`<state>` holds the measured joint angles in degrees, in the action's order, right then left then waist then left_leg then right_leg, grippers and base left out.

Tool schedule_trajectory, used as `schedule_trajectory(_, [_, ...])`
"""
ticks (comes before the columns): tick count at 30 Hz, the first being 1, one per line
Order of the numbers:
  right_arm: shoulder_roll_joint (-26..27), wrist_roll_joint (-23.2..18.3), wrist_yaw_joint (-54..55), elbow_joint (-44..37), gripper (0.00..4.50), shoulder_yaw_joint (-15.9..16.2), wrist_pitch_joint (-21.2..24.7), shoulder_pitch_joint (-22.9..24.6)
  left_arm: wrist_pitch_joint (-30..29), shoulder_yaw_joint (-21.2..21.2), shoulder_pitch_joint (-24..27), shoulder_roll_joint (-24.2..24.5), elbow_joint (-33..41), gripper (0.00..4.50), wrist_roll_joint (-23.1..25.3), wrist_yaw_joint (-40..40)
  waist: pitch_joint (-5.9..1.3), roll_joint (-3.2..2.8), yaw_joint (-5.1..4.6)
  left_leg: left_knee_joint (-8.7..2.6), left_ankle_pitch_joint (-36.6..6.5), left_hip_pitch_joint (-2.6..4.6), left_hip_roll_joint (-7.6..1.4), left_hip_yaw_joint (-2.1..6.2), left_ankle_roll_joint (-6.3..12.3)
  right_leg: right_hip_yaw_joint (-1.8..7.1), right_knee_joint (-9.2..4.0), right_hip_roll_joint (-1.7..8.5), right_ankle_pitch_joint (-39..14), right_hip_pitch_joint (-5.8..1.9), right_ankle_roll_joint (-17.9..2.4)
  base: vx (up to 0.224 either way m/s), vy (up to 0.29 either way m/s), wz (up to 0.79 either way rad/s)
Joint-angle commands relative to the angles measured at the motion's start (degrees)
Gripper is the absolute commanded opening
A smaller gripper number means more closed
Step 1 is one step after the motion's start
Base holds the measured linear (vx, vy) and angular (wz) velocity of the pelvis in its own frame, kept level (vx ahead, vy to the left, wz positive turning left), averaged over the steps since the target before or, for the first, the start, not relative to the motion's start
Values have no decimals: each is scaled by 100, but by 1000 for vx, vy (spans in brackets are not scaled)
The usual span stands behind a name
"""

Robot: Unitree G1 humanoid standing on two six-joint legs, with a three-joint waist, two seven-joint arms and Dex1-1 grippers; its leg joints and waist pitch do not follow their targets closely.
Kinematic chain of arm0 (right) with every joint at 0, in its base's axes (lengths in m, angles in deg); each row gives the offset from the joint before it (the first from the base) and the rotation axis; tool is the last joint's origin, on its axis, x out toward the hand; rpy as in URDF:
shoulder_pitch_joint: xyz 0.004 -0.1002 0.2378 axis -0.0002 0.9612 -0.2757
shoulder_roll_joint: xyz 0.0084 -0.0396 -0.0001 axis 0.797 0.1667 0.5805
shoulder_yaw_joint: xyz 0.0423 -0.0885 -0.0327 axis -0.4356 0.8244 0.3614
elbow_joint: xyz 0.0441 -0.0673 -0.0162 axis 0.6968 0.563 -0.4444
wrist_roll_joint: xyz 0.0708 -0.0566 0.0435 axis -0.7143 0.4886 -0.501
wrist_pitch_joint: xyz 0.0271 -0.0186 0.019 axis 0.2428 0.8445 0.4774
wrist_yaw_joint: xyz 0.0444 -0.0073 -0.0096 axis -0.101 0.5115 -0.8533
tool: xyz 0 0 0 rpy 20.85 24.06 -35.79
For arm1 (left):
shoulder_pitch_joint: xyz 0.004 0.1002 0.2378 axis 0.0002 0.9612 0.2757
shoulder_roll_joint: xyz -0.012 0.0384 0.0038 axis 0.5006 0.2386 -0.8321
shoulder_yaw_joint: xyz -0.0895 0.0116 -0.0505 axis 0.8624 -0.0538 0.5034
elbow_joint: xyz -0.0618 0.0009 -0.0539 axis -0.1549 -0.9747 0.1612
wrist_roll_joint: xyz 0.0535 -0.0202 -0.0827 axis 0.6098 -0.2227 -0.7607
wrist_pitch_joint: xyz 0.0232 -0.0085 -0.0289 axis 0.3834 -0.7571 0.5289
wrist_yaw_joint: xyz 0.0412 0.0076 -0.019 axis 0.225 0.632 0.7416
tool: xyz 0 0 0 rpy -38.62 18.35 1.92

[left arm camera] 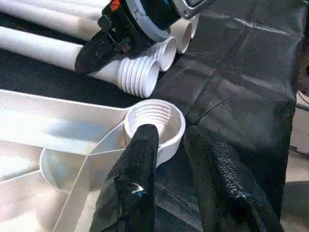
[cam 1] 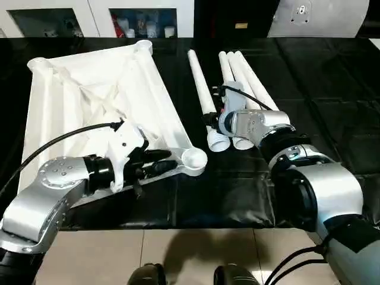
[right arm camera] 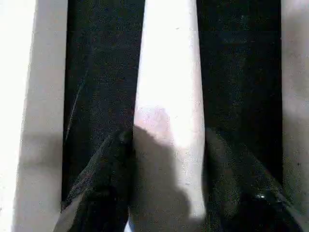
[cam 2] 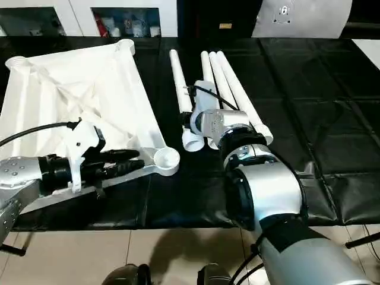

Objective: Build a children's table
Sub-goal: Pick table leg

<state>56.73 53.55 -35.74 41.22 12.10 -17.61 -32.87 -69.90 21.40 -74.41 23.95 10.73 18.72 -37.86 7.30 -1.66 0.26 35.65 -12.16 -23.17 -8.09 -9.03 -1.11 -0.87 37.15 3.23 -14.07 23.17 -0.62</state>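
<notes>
1 white tabletop [cam 1: 89, 89] upside down – 3 corner sockets [cam 1: 194, 160] visible, 4 white legs [cam 1: 202, 89] lying on 1 black table [cam 1: 320, 83], 2 grippers – left gripper [cam 1: 155, 162], right gripper [cam 1: 215, 122]

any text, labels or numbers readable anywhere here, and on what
None can be read.
Tabletop, legs and black cover: plain, no print.
Yellow tag on the dark panel behind: too small to read.
Bottles in the cabinet: labels too blurred.
Orange mark on the right gripper: too blurred to read.
</notes>
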Motion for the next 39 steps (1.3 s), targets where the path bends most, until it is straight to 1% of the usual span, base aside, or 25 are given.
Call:
schedule_trajectory(1, [-61, -41, 12, 23, 188, -96, -107, -53, 76, -43, -70, -44, -44, 125, 71, 58, -582, -90, 13, -278, 1028, 164, -405, 60, 789, 171, -164, 419, 1850, -343, -2215, 0, 0, 0])
schedule_trajectory(6, [-100, -200, 61, -84, 188, -309, -245, -85, 269, -19, -135, -245, -185, 125, 202, 314, -605, -109, 18, -263, 987, 158, -402, 57, 773, 171, -162, 422, 1897, -355, -2221, 0, 0, 0])
schedule_trajectory(7, [-105, -314, 67, -175, 187, -435, -335, -100, 313, -8, -161, -308, -257, 125, 259, 433, -630, -173, 29, -244, 988, 163, -401, 69, 752, 159, -146, 417, 1957, -356, -2211, 0, 0, 0])
schedule_trajectory(8, [-105, -314, 67, -175, 187, -435, -335, -100, 313, -8, -161, -308, -257, 125, 259, 433, -629, -158, 28, -247, 965, 164, -400, 68, 756, 157, -151, 413, 1954, -354, -2205, 0, 0, 0])
schedule_trajectory(9, [-100, -413, 17, -288, 187, -537, -541, -89, 295, 8, -196, -366, -309, 125, 286, 538, -633, -169, 33, -243, 919, 158, -401, 71, 747, 158, -142, 421, 1946, -359, -2210, 0, 0, 0])
schedule_trajectory(10, [-86, -472, -17, -360, 187, -595, -685, -81, 282, 29, -212, -393, -341, 125, 291, 590, -638, -234, 49, -233, 877, 162, -402, 80, 724, 151, -136, 433, 1920, -354, -2208, 0, 0, 0])
schedule_trajectory(12, [-94, -629, -220, -700, 187, -722, -1002, 1, 310, 106, -360, -581, -484, 125, 289, 785, -630, -197, 40, -239, 757, 155, -402, 73, 707, 153, -150, 421, 1887, -361, -2227, 0, 0, 0])
schedule_trajectory(13, [-87, -680, -364, -937, 187, -766, -1272, 78, 333, 144, -447, -683, -564, 125, 285, 870, -635, -226, 55, -229, 623, 148, -405, 76, 693, 155, -145, 434, 1868, -369, -2230, 0, 0, 0])
schedule_trajectory(14, [-107, -701, -425, -1195, 187, -775, -1275, 176, 309, 167, -555, -793, -636, 125, 277, 973, -648, -246, 73, -223, 579, 159, -402, 76, 694, 154, -148, 434, 1848, -368, -2228, 0, 0, 0])
schedule_trajectory(16, [-112, -826, -545, -1601, 187, -837, -1152, 342, 243, 192, -720, -939, -736, 125, 257, 1120, -638, -228, 103, -233, 543, 159, -409, 79, 696, 161, -161, 428, 1817, -372, -2213, 0, 0, 0])
schedule_trajectory(17, [-111, -957, -696, -1977, 187, -881, -1106, 516, 170, 237, -858, -1046, -798, 125, 210, 1227, -645, -192, 117, -233, 514, 155, -408, 83, 692, 165, -158, 430, 1757, -379, -2209, 0, 0, 0])
schedule_trajectory(19, [-114, -1148, -952, -2435, 187, -931, -1025, 739, 95, 301, -1015, -1172, -871, 125, 146, 1343, -644, -194, 179, -238, 368, 159, -404, 74, 652, 184, -183, 443, 1595, -388, -2154, 0, 0, 0])
schedule_trajectory(21, [-220, -1930, -2033, -3537, 187, -1017, -208, 1339, 30, 500, -1324, -1497, -1002, 125, -89, 1564, -640, -164, 212, -245, 381, 141, -397, 79, 708, 192, -196, 432, 1688, -426, -2127, 0, 0, 0])
schedule_trajectory(22, [-220, -1930, -2033, -3537, 187, -1017, -208, 1339, 30, 500, -1324, -1497, -1002, 125, -89, 1564, -671, -164, 232, -230, 526, 127, -408, 100, 742, 184, -159, 439, 1823, -432, -2117, 0, 0, 0])
schedule_trajectory(24, [-250, -2270, -2440, -4068, 186, -1054, -38, 1689, 49, 577, -1454, -1640, -1026, 142, -260, 1569, -676, -147, 240, -228, 566, 129, -399, 93, 790, 176, -173, 437, 1796, -414, -2121, 0, 0, 0])
schedule_trajectory(25, [-313, -2481, -2787, -4459, 186, -1003, 62, 2005, 7, 651, -1575, -1775, -1044, 159, -418, 1599, -665, -92, 233, -230, 549, 113, -389, 82, 815, 179, -193, 438, 1678, -416, -2112, 0, 0, 0])
schedule_trajectory(26, [-336, -2530, -2874, -4571, 186, -979, 94, 2098, -12, 676, -1613, -1818, -1050, 159, -459, 1623, -665, -106, 254, -225, 524, 113, -399, 89, 828, 185, -195, 461, 1630, -418, -2121, 0, 0, 0])
schedule_trajectory(27, [-481, -2762, -3350, -5123, 186, -821, 280, 2584, -172, 828, -1812, -2060, -1057, 159, -754, 1748, -643, -68, 252, -234, 509, 99, -393, 78, 852, 190, -219, 449, 1531, -417, -2096, 0, 0, 0])
schedule_trajectory(28, [-595, -2959, -3674, -5557, 186, -716, 448, 2957, -340, 954, -1959, -2263, -1038, 159, -1011, 1846, -660, -97, 342, -200, 555, 128, -420, 84, 868, 205, -210, 463, 1612, -424, -2061, 0, 0, 0])
schedule_trajectory(29, [-680, -3151, -3875, -5878, 186, -665, 634, 3209, -483, 1026, -2051, -2410, -1002, 159, -1209, 1911, -655, -75, 339, -213, 627, 99, -410, 96, 885, 196, -199, 453, 1662, -432, -2055, 0, 0, 0])
schedule_trajectory(30, [-690, -3176, -3896, -5914, 186, -662, 660, 3235, -500, 1032, -2060, -2426, -997, 159, -1232, 1917, -657, -48, 340, -218, 645, 103, -399, 91, 912, 190, -205, 443, 1640, -417, -2064, 0, 0, 0])
schedule_trajectory(31, [-715, -3280, -3943, -6086, 186, -677, 812, 3332, -563, 1051, -2091, -2481, -981, 159, -1293, 1945, -630, -30, 316, -233, 567, 70, -378, 94, 932, 186, -245, 455, 1302, -415, -2038, 0, 0, 0])
schedule_trajectory(32, [-739, -3382, -4013, -6265, 186, -680, 942, 3429, -619, 1052, -2112, -2533, -962, 159, -1355, 1954, -640, -37, 328, -228, 527, 87, -381, 97, 919, 185, -251, 467, 1172, -408, -2030, 0, 0, 0])
schedule_trajectory(33, [-776, -3520, -4123, -6591, 186, -656, 1142, 3600, -709, 1084, -2144, -2639, -930, 159, -1539, 1996, -608, -22, 310, -240, 449, 85, -376, 89, 900, 198, -291, 459, 947, -409, -1986, 0, 0, 0])
schedule_trajectory(39, [-894, -3746, -4312, -7010, 186, -493, 1304, 3885, -931, 1275, -2222, -2915, -909, 159, -2038, 2097, -581, -39, 309, -264, 248, 103, -382, 96, 745, 199, -364, 439, 374, -368, -1829, 0, 0, 0])
